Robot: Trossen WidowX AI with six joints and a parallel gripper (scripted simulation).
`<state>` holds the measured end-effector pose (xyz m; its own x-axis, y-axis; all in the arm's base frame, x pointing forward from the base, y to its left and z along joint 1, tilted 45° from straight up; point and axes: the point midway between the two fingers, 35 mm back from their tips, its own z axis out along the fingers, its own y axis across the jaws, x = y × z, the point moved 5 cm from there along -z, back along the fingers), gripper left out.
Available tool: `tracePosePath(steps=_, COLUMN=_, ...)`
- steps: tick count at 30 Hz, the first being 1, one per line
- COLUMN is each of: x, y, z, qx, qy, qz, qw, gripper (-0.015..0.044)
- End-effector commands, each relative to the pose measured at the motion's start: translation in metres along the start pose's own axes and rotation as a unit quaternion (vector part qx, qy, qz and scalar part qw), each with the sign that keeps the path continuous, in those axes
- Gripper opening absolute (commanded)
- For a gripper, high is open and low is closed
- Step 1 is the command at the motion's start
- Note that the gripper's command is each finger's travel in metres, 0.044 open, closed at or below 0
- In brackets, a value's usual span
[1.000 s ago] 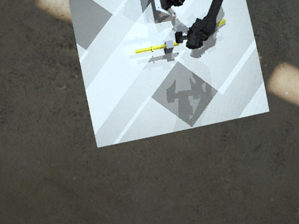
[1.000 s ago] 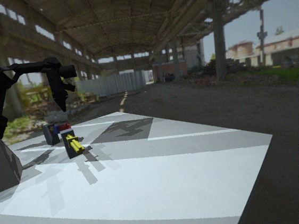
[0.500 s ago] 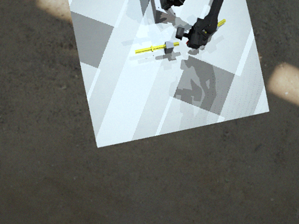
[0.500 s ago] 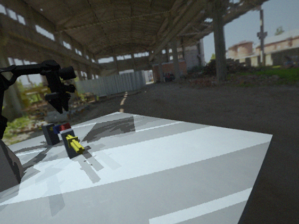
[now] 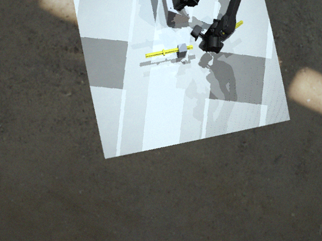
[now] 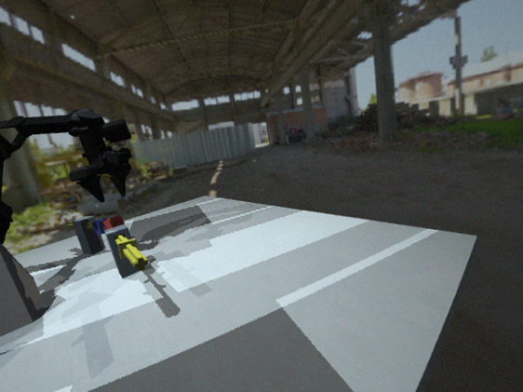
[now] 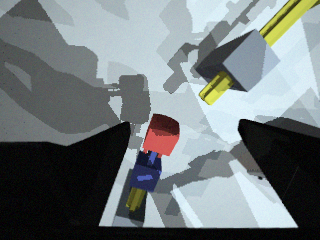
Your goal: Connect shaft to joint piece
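Note:
The red joint piece point(image 7: 162, 141) point(image 6: 114, 222) hangs on a blue hinge part point(image 7: 145, 175) at the end of the first yellow shaft point(image 7: 134, 199) point(image 5: 238, 25), held by a dark block point(image 6: 89, 238). Its dark end faces up and slightly right in the wrist view, at an angle to the second shaft. The second yellow shaft point(image 5: 162, 52) point(image 6: 132, 254) point(image 7: 216, 89) passes through the grey block point(image 5: 182, 50) point(image 7: 252, 65); a gap separates its near end from the red piece. My gripper point(image 6: 113, 197) point(image 7: 183, 125) is open and empty, above the joint. Its fingertips are hidden in the top view.
The arm's wedge-shaped base point(image 5: 176, 21) point(image 6: 1, 289) stands beside the blocks. The second shaft has a small crosspiece point(image 5: 164, 52) on its outer part. The pale table point(image 5: 161, 122) point(image 6: 242, 282) carries patches and shadows.

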<state>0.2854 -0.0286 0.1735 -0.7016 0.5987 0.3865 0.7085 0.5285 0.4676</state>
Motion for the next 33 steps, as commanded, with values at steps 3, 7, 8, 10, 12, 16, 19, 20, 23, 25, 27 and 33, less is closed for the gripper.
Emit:
tracePosePath(steps=3, x=0.003, y=0.001, z=0.004, qx=0.004, qy=-0.014, qz=0.081, qw=0.997, gripper=0.044)
tracePosePath(steps=7, x=0.004, y=0.002, z=0.005, qx=0.004, qy=-0.022, qz=0.129, qw=0.991, gripper=0.044)
tracePosePath(steps=8, x=0.005, y=0.002, z=0.006, qx=0.004, qy=-0.024, qz=0.142, qw=0.99, gripper=0.044)
tracePosePath(steps=10, x=0.006, y=0.002, z=0.006, qx=0.004, qy=-0.029, qz=0.165, qw=0.986, gripper=0.044)
tracePosePath(steps=12, x=0.006, y=0.003, z=0.007, qx=0.003, qy=-0.033, qz=0.187, qw=0.982, gripper=0.044)
tracePosePath(steps=16, x=0.006, y=0.003, z=0.007, qx=0.002, qy=-0.034, qz=0.195, qw=0.98, gripper=0.044)
tracePosePath(steps=19, x=0.006, y=0.003, z=0.008, qx=0.002, qy=-0.034, qz=0.195, qw=0.98, gripper=0.044)
tracePosePath(steps=20, x=0.006, y=0.003, z=0.011, qx=0.003, qy=-0.034, qz=0.195, qw=0.98, gripper=0.044)
tracePosePath(steps=23, x=0.007, y=0.005, z=0.025, qx=0.003, qy=-0.035, qz=0.195, qw=0.98, gripper=0.044)
tracePosePath(steps=25, x=0.008, y=0.006, z=0.035, qx=0.003, qy=-0.035, qz=0.195, qw=0.98, gripper=0.044)
tracePosePath(steps=27, x=0.009, y=0.007, z=0.045, qx=0.003, qy=-0.035, qz=0.195, qw=0.98, gripper=0.044)
tracePosePath(steps=33, x=0.014, y=0.008, z=0.074, qx=0.002, qy=-0.034, qz=0.195, qw=0.98, gripper=0.044)
